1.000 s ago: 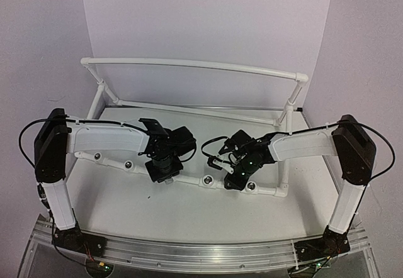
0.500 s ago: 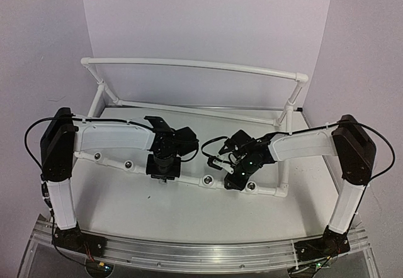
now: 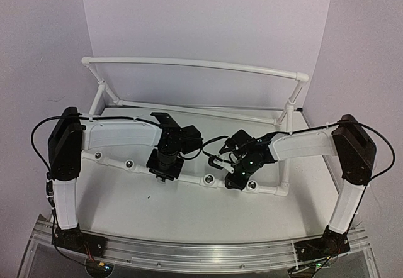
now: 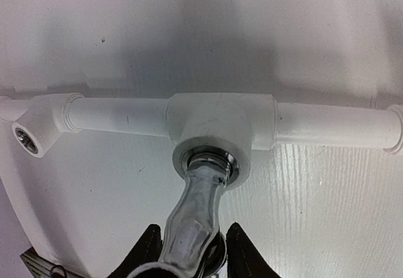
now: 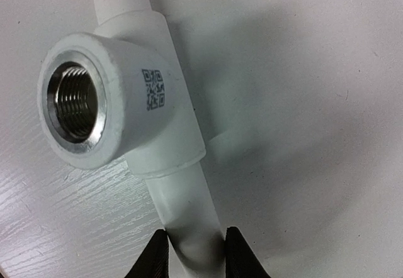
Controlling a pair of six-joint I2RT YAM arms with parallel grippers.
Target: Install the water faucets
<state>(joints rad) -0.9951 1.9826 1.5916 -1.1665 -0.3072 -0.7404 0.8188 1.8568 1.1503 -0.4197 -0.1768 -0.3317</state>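
A chrome water faucet (image 4: 200,209) has its end seated in the silvery socket of a white tee (image 4: 220,124) on the front pipe. My left gripper (image 4: 192,229) is shut on the faucet's body and stands over the front pipe in the top view (image 3: 165,171). My right gripper (image 5: 192,235) is shut on the white pipe (image 5: 182,205) just below another tee with an empty threaded socket (image 5: 72,102). In the top view it (image 3: 234,180) sits on the front pipe's right part. The faucet is hidden under the left wrist in the top view.
The white pipe frame has a raised back rail (image 3: 189,65) and side legs. The front pipe carries empty sockets at the left (image 3: 97,157), (image 3: 128,164), in the middle (image 3: 207,179) and at the right (image 3: 252,186). A tee socket (image 4: 28,138) shows at the left.
My left arm's elbow has swung to the right and its wrist has turned over the front pipe, still holding the faucet. My right arm has not moved.
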